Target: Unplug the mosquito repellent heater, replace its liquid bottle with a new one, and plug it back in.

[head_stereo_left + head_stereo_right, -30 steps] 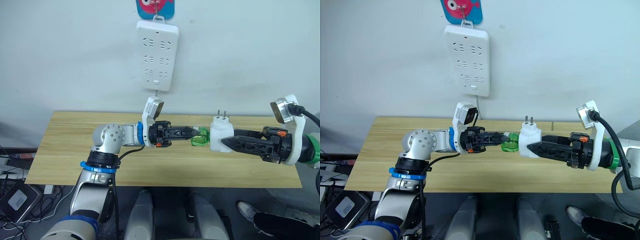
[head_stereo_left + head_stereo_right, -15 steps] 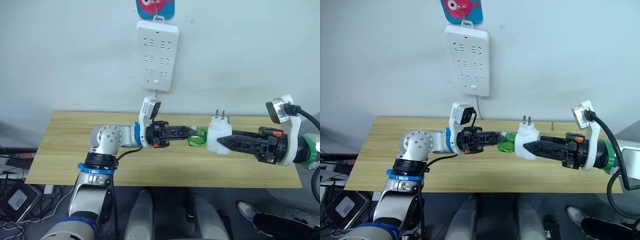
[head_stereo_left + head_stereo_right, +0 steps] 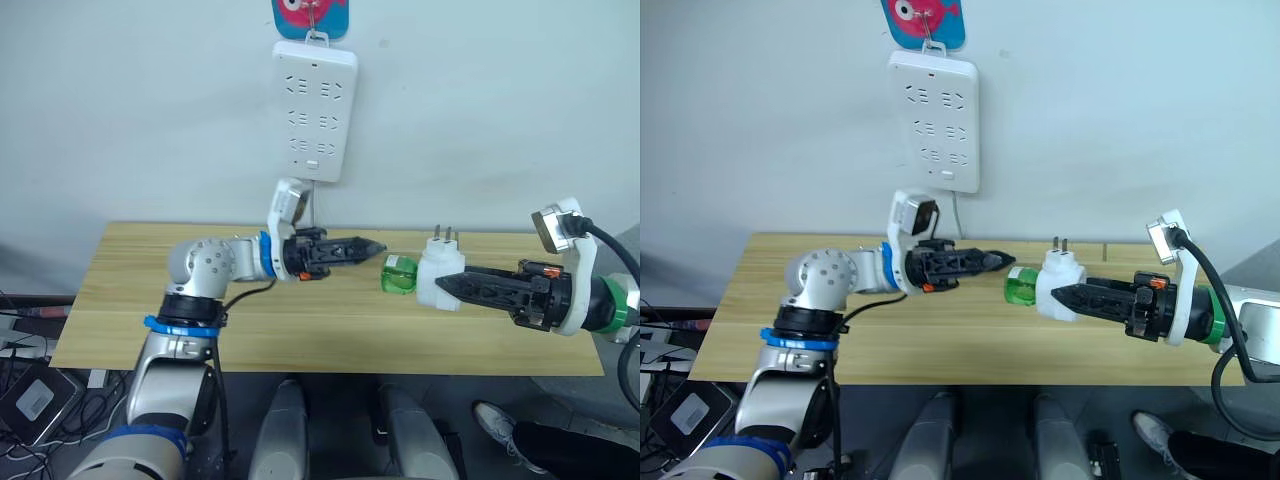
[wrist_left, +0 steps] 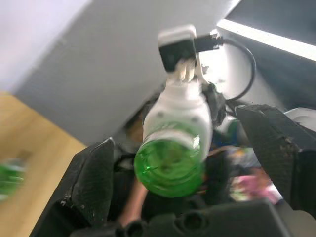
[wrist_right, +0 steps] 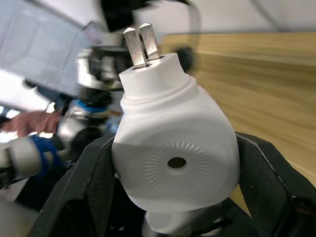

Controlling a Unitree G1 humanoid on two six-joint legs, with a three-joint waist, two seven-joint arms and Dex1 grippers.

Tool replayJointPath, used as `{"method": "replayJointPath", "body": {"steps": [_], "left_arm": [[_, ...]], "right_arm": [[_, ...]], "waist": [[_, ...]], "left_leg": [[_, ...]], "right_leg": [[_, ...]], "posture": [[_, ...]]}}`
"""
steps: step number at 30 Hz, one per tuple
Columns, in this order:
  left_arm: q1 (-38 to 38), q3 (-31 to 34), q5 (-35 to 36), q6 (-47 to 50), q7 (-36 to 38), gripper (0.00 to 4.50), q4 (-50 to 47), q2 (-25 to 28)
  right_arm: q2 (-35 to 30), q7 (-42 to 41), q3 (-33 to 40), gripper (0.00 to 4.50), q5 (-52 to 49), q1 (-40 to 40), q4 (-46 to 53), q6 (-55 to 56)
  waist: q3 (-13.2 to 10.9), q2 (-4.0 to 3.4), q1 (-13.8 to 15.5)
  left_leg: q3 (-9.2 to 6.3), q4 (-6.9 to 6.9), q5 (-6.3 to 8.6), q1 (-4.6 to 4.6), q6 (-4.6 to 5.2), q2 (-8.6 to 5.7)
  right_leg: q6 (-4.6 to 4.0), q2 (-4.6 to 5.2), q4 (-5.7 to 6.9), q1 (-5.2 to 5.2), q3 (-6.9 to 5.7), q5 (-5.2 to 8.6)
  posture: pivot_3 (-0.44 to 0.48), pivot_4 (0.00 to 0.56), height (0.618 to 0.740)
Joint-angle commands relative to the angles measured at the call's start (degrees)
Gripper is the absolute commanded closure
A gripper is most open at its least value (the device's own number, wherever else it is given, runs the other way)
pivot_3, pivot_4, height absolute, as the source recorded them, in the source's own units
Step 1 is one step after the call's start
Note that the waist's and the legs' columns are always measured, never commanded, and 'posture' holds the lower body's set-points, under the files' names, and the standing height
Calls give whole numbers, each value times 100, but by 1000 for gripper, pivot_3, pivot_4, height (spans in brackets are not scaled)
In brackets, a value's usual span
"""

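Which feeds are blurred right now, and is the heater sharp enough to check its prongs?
Right wrist view: the heater and its prongs are sharp, the background behind them smeared. Left wrist view: soft all over, the green bottle and the right hand blurred. Left eye view: even light, crisp; the power strip casts a faint shadow on the wall.

The white mosquito repellent heater (image 3: 440,277), prongs pointing up toward 12 o'clock, carries a green liquid bottle (image 3: 399,274) at its 9 o'clock side.
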State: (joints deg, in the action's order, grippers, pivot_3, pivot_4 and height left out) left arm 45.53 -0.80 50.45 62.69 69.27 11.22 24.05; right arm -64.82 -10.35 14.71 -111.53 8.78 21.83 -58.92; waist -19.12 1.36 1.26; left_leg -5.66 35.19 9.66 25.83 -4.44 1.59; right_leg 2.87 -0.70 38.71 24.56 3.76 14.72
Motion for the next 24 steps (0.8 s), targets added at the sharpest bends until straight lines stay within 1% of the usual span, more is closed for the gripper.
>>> {"method": "replayJointPath", "body": {"steps": [1,3,4,5,6,8,11,13,15,19,21,24], "left_arm": [[-113,-649,-1053,-1687,839,0,-528,419],[-364,-973,-1776,-3005,1103,0,-735,556],[-516,-1114,-2352,-4090,977,0,-794,515],[-612,-1201,-2755,-4863,875,0,-799,463],[-666,-1266,-3128,-5546,694,0,-743,386],[-759,-1367,-3891,-6894,127,0,-690,172],[-879,-1619,-4962,-8241,-702,0,-786,-62],[-890,-1710,-5294,-8617,-974,0,-752,-123],[-859,-1780,-5635,-8783,-1330,0,-833,-218],[-860,-2003,-6163,-8326,-1602,0,-1058,-287],[-856,-2052,-6294,-8163,-1733,0,-1116,-347],[-786,-2200,-6723,-8059,-1951,0,-1019,-372]], "right_arm": [[10,456,128,1364,-147,28,-140,176],[57,700,26,1364,-147,66,-150,171],[140,916,-55,1364,-147,128,-125,217],[212,1073,-108,1364,-147,179,-118,246],[286,1187,-151,1364,-147,248,-122,254],[475,1503,-264,1364,-147,424,-88,309],[732,2090,-476,1364,-147,686,-12,404],[839,2318,-527,1364,-147,767,21,405],[953,2620,-576,1364,-147,816,73,457],[1153,3082,-653,1364,-147,862,243,542],[1239,3191,-656,1364,-147,880,296,559],[1364,3347,-702,1364,-147,920,376,601]], "waist": [[0,0,1],[1,-2,8],[1,-2,15],[1,-2,20],[1,-2,31],[0,-1,52],[1,-1,67],[1,-1,68],[1,-1,64],[1,-1,40],[1,-1,26],[1,-1,22]], "left_leg": [[1,-1,0,-1,0,1],[5,-5,0,-1,0,0],[7,-12,0,-2,0,0],[7,-13,0,-2,0,0],[5,-13,0,-1,0,1],[3,-13,0,2,0,0],[7,-10,0,4,0,-4],[13,-10,0,4,0,-6],[13,-10,0,5,0,-5],[9,-10,0,4,1,-5],[9,-10,-1,3,1,-5],[8,-8,-1,0,2,-4]], "right_leg": [[-1,0,-2,0,1,0],[-2,2,-4,0,5,0],[-7,4,-10,0,7,-2],[-12,4,-10,1,7,-4],[-27,7,-12,1,6,-12],[-30,8,-13,3,6,-14],[-25,10,-12,5,14,-12],[-21,11,-12,5,18,-11],[-21,11,-13,5,17,-11],[-19,9,-7,5,14,-10],[-19,8,-4,5,13,-9],[-17,6,4,6,13,-9]], "posture": [[146,308,740],[156,310,740],[162,308,740],[165,309,740],[171,310,740],[171,310,740],[172,307,740],[172,307,740],[167,305,740],[165,306,740],[165,306,740],[163,304,740]]}}
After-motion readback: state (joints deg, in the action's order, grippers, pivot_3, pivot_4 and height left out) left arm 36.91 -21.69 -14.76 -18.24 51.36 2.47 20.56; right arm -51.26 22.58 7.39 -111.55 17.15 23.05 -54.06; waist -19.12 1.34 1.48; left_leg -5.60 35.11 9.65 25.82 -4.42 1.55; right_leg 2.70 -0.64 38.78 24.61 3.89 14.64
